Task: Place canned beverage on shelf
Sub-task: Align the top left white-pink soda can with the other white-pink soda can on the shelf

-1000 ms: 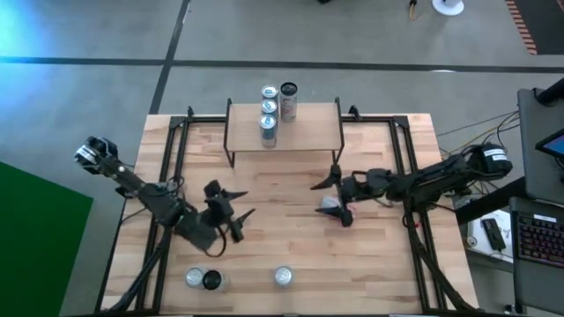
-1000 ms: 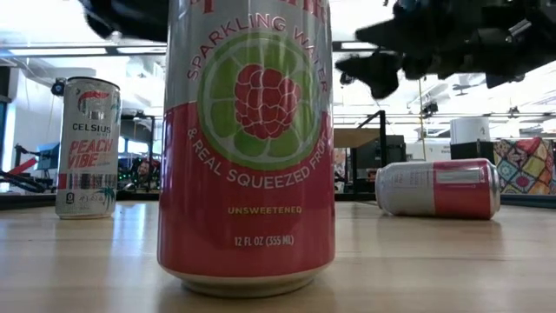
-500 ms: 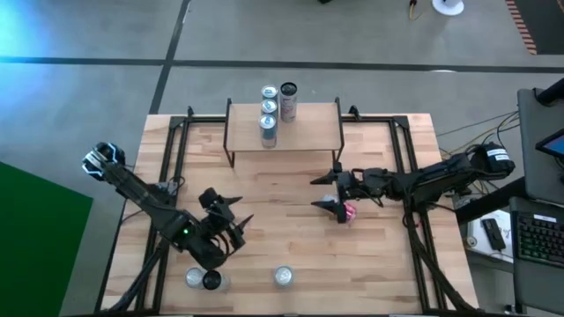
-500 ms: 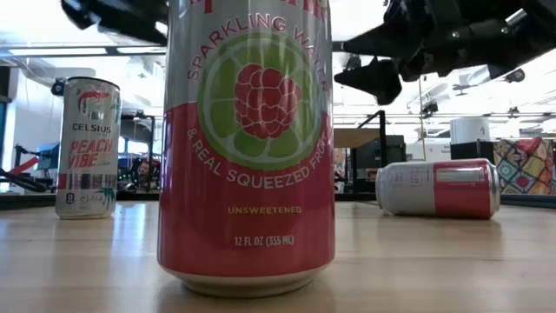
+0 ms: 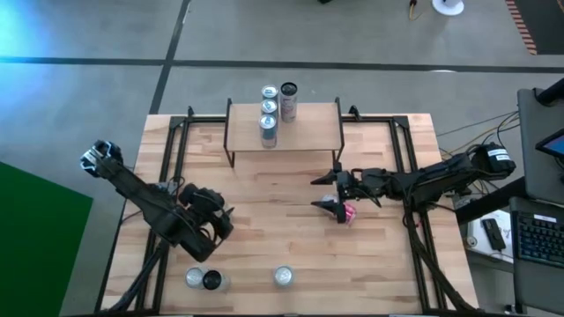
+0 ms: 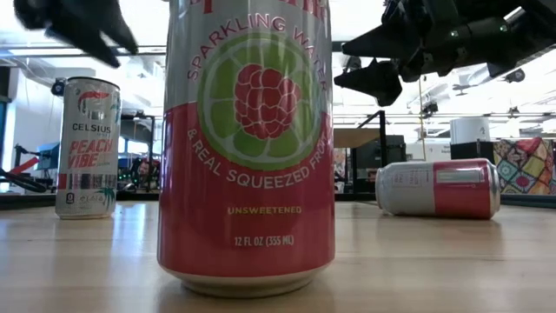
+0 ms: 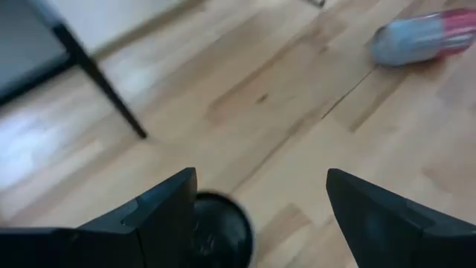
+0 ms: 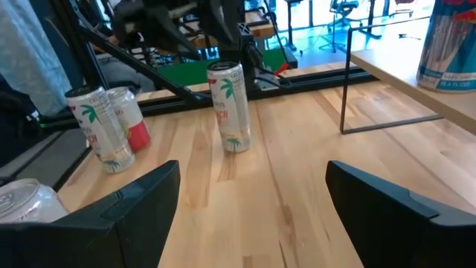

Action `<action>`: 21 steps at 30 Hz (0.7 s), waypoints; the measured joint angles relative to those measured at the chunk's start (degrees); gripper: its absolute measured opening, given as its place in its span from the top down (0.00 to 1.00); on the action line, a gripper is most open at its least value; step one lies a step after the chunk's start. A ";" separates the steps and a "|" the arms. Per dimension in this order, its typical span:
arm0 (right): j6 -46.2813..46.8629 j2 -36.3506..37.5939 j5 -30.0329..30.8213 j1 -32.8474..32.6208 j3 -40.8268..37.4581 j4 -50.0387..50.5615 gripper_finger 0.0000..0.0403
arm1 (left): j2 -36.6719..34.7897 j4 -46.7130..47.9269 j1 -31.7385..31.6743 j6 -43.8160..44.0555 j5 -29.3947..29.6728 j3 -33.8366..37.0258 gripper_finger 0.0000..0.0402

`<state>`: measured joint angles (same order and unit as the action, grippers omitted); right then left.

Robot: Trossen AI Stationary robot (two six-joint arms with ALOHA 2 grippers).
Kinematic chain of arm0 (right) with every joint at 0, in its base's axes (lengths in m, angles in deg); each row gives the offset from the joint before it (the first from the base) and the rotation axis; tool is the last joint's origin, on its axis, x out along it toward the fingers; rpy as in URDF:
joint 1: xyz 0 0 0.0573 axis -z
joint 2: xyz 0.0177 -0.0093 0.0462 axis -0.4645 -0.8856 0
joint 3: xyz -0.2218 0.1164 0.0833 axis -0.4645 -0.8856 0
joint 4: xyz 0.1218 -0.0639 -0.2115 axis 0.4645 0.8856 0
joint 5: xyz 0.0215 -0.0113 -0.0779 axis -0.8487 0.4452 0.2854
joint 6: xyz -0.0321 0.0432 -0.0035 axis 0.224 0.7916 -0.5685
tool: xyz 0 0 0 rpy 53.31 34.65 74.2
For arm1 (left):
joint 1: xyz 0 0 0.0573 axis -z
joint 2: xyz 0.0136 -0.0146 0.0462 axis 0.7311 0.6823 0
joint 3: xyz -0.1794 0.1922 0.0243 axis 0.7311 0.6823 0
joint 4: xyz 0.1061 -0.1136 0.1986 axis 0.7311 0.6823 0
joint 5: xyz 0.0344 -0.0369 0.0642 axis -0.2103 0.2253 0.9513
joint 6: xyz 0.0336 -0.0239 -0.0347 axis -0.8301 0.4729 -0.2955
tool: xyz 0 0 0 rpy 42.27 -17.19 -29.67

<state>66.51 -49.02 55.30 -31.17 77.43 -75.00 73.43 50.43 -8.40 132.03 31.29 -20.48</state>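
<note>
The shelf [image 5: 284, 132] stands at the table's far middle with several cans [image 5: 269, 110] on top. A pink and silver can [image 5: 347, 212] lies on its side right of centre and also shows in the low view [image 6: 439, 187]. My right gripper [image 5: 322, 194] hovers open just left of that can and above it, touching nothing. My left gripper [image 5: 216, 222] is open and empty above the near left, just far of two upright cans [image 5: 203, 279]. A third can, dark-topped [image 7: 216, 231], sits below its fingers. Another can [image 5: 283, 276] stands at the near middle.
The near-middle can fills the low view [image 6: 248, 148], with a Celsius can [image 6: 87, 148] to its left. Black frame rails [image 5: 167, 176] run along both table sides. Bare wood lies between the shelf and the near cans. A desk with a keyboard [image 5: 538, 238] stands off the right edge.
My left gripper has swung toward the table's near left and turned, ending close to the two upright cans there. It stays open and empty. My right gripper has shifted slightly above the lying can. The cans have not moved.
</note>
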 joint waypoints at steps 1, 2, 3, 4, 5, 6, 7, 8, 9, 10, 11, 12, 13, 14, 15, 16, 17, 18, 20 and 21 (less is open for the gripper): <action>-0.01 0.00 0.00 0.00 0.00 0.02 0.19 | 0.06 -0.08 0.11 1.75 -0.39 1.20 0.29; -0.01 -0.03 0.00 0.00 0.00 0.17 0.19 | 0.10 0.15 0.24 3.85 -0.58 2.57 0.29; -0.02 -0.07 -0.01 0.00 0.00 0.49 0.19 | 0.08 0.72 0.27 5.45 -0.82 3.68 0.29; -0.02 -0.09 0.01 0.00 0.00 1.03 0.19 | 0.06 1.10 0.27 6.63 -1.41 4.59 0.29; -0.04 -0.09 0.01 0.00 0.00 1.67 0.19 | -0.01 1.48 0.27 7.48 -1.50 5.34 0.29; -0.04 -0.09 0.01 0.00 0.00 2.20 0.19 | -0.10 1.74 0.27 8.16 -1.23 6.14 0.28; -0.07 -0.15 0.01 0.00 0.00 2.51 0.19 | -0.16 2.21 0.27 8.82 -1.34 6.81 0.27; -0.12 -0.15 0.00 0.02 0.00 2.77 0.19 | -0.17 2.92 0.27 9.20 -1.54 7.24 0.27; -0.35 -0.15 0.09 0.04 0.00 2.99 0.19 | -0.16 2.94 0.27 9.26 -1.65 7.45 0.26; -0.50 -0.15 0.47 0.04 0.00 2.99 0.19 | -0.18 2.66 0.25 9.25 -1.74 7.45 0.25; -0.57 -0.15 1.18 0.02 0.00 2.94 0.19 | -0.20 2.58 0.27 9.23 -1.72 7.45 0.24; -0.57 -0.15 1.66 0.04 0.00 2.93 0.19 | -0.20 2.61 0.27 9.21 -1.74 7.45 0.22; -0.59 -0.15 2.01 0.04 0.00 2.92 0.19 | -0.20 2.52 0.27 9.21 -1.77 7.44 0.22; -0.64 -0.15 2.48 0.02 0.00 2.95 0.19 | -0.20 2.47 0.33 9.21 -1.84 7.43 0.21; -0.92 -0.15 2.83 0.04 0.00 2.96 0.19 | -0.20 2.47 0.34 9.19 -1.97 7.43 0.20; -1.00 -0.15 2.89 0.03 0.00 2.94 0.19 | -0.20 2.43 0.33 9.19 -2.08 7.43 0.20; -1.00 -0.15 2.91 0.04 0.00 2.95 0.19 | -0.18 2.34 0.32 9.19 -2.13 7.43 0.19; -1.00 -0.15 2.92 0.04 0.00 2.96 0.19 | -0.13 2.13 0.32 9.17 -2.07 7.43 0.19; -1.00 -0.15 2.92 0.04 0.00 2.97 0.19 | -0.12 1.58 0.32 9.01 -1.80 7.44 0.19; -1.00 -0.15 2.92 0.04 0.00 2.96 0.19 | -0.12 1.27 0.32 8.77 -1.44 7.45 0.19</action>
<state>65.51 -49.17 58.22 -31.12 77.43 -72.04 73.32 51.70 -8.08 140.80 29.85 -13.03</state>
